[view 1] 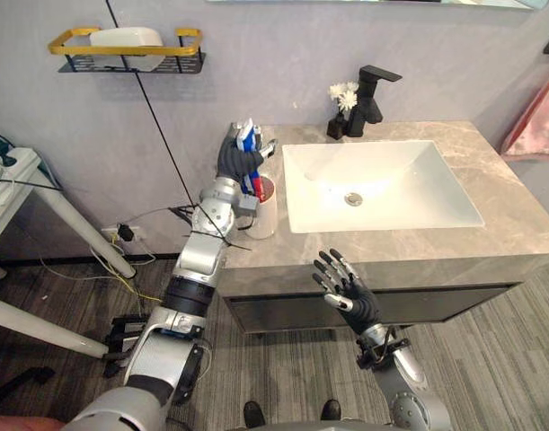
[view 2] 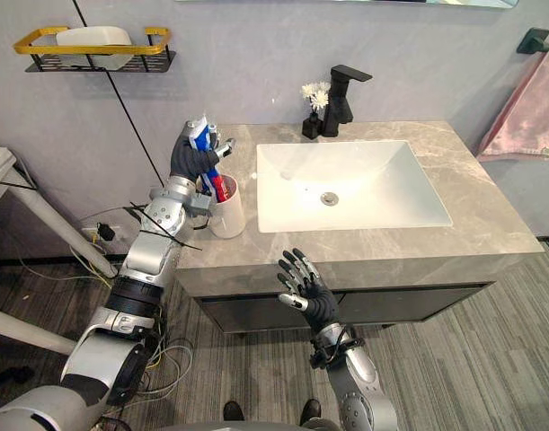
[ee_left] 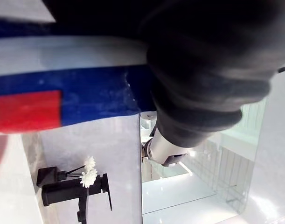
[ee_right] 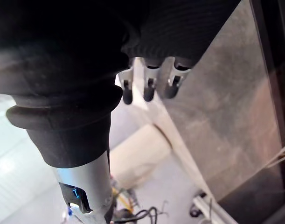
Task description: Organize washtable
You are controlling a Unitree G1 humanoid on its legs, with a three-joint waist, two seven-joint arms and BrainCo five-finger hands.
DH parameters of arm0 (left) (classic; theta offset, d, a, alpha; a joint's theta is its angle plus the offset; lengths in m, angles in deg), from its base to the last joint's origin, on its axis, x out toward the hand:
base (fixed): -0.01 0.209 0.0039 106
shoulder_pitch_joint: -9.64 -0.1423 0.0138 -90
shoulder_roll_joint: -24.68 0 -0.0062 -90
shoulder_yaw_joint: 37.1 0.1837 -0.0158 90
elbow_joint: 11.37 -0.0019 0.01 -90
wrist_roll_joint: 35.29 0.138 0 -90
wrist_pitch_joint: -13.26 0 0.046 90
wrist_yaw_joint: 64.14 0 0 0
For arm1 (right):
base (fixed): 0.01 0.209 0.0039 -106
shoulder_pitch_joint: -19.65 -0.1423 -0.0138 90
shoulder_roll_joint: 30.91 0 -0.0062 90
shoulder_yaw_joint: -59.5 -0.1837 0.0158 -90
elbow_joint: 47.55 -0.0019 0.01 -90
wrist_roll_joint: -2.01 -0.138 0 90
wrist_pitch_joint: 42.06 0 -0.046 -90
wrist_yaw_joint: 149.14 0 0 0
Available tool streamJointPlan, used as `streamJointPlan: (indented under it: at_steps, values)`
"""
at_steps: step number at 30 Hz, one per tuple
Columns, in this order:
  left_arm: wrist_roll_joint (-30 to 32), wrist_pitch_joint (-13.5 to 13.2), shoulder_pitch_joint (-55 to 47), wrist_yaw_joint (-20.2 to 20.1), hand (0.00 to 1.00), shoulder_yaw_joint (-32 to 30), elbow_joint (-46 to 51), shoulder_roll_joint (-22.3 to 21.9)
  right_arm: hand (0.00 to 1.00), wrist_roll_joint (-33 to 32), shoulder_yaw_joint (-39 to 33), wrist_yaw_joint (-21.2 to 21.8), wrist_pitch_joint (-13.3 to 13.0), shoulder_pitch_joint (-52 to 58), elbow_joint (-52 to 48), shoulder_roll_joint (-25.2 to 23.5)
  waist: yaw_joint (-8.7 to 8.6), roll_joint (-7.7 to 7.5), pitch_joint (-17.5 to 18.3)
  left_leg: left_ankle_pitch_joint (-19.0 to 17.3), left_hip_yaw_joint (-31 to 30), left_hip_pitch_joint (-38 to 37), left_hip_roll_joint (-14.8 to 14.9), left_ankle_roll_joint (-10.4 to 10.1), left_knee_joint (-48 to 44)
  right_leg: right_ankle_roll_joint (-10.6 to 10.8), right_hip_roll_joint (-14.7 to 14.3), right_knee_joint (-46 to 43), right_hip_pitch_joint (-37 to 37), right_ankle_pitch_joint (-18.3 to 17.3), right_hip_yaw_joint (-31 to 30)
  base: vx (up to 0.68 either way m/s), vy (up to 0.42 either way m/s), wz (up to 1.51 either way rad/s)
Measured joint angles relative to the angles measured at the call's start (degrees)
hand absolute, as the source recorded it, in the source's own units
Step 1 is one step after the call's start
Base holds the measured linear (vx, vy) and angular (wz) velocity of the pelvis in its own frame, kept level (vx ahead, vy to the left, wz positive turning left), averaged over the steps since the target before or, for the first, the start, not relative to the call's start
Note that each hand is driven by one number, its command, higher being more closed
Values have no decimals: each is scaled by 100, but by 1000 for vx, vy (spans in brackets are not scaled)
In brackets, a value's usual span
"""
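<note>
At the left end of the washtable [view 2: 490, 224], the left hand [view 2: 189, 160] was clamped round a blue, red and white tube [view 2: 200, 135], held upright with its lower end at the mouth of a white cup [view 2: 227, 215]. The step in hand looked like standing the tube in that cup, which would call for lowering it and loosening the fingers without tipping the cup. Further right, the right hand [view 2: 303, 285] hung before the counter's front edge, fingers spread and holding nothing.

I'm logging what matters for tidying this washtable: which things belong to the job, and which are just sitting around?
Job: blue, white and red tube, gripped by the left hand; white cup at its lower end; counter; open right hand.
Lying about: faucet, flower vase, sink, wall shelf, pink towel.
</note>
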State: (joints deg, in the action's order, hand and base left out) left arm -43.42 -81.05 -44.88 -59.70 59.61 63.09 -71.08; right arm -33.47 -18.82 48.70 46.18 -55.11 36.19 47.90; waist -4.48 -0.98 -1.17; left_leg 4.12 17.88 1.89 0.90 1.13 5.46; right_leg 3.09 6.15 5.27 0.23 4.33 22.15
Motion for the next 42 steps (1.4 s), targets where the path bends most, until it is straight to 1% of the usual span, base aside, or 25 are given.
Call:
streamJointPlan:
  at_steps: [2, 9, 15, 22, 25, 28, 31, 36, 38, 39, 40, 41, 42]
  values:
    - [4, 5, -92, -63, 0, 15, 2, -27, 0, 0, -2, 0, 3, 0, 0, 0, 1, 0, 0, 0, -3, 0, 0, 0, 0, 0, 1, -1, -1, 0, 1, 0, 0, 0]
    - [40, 9, -151, -71, 0, 103, 27, -198, 0, 0, -1, -1, 16, 4, 0, 0, 3, 1, -1, 1, -32, -23, -2, 1, 0, 1, 6, -2, -10, -2, 33, 0, 0, 1]
    - [34, 8, -150, -65, 0, 214, 70, -204, 0, 0, 4, -5, 16, -3, 0, -2, 13, 3, -1, 1, -43, -36, -5, 1, 0, 1, 7, -3, -26, -2, 81, 0, 0, 0]
    - [-17, -18, -16, -50, 0, 216, 405, -185, 0, 5, 15, -10, 14, -17, 1, -1, 17, 11, -5, 1, -70, -86, -12, 1, 0, 3, 9, -2, -92, -4, 120, 3, 2, 0]
    - [-22, -66, 209, -34, 0, 215, 596, -54, 0, 6, 18, -9, 14, -26, 9, 0, 26, 35, -9, 2, -81, -87, -15, 1, 2, 3, 14, -3, -95, -5, 128, 0, 11, 0]
    - [-41, -173, 556, 60, 0, 164, 888, 122, 0, 5, 19, -9, 14, -39, 31, -1, 39, 68, -2, 3, -97, -86, -23, 1, 2, 3, 19, -5, -102, -5, 139, 3, 11, 1]
    - [-133, -262, 913, 102, 0, 111, 938, 313, 0, 6, 29, -9, 14, -90, 37, 1, 42, 82, -1, 4, -111, -86, -25, 2, 1, 3, 18, -6, -110, -5, 148, 0, 0, 0]
    - [-277, -396, 1305, 194, 0, -286, 1342, 765, 0, 5, 53, -8, 13, -209, 42, 3, 50, 140, 7, 7, -179, -86, -31, 4, -2, 0, 18, -5, -168, -15, 192, 19, 14, 7]
    - [-483, -513, 1297, 211, 0, -573, 1644, 1027, 0, 5, 53, -6, 13, -209, 48, 7, 94, 174, 18, 11, -247, -91, -38, 1, -2, 4, 21, -5, -200, -36, 285, 16, 21, 15]
    - [-545, -516, 1277, 207, 0, -653, 1743, 1092, 0, 5, 52, -4, 13, -210, 47, 7, 110, 179, 21, 11, -258, -91, -38, 1, -2, 3, 21, -5, -200, -41, 291, 8, 21, 11]
    - [-745, -564, 1184, 202, 0, -796, 1964, 1204, 0, 6, 51, -4, 14, -204, 49, 7, 146, 193, 31, 11, -285, -91, -41, 0, -2, 4, 23, -5, -202, -54, 301, 6, 24, 12]
    - [-841, -619, 1022, 197, 100, -911, 2170, 1257, 0, 6, 46, -4, 14, -196, 50, 6, 172, 207, 41, 11, -311, -91, -46, 0, -1, 9, 28, -6, -207, -68, 316, 14, 34, 18]
    - [-986, -691, 728, 169, 100, -1027, 2436, 1274, 0, 6, 36, -1, 14, -185, 52, 6, 209, 227, 52, 11, -356, -90, -57, 0, 0, 22, 59, -6, -228, -82, 358, 23, 48, 23]
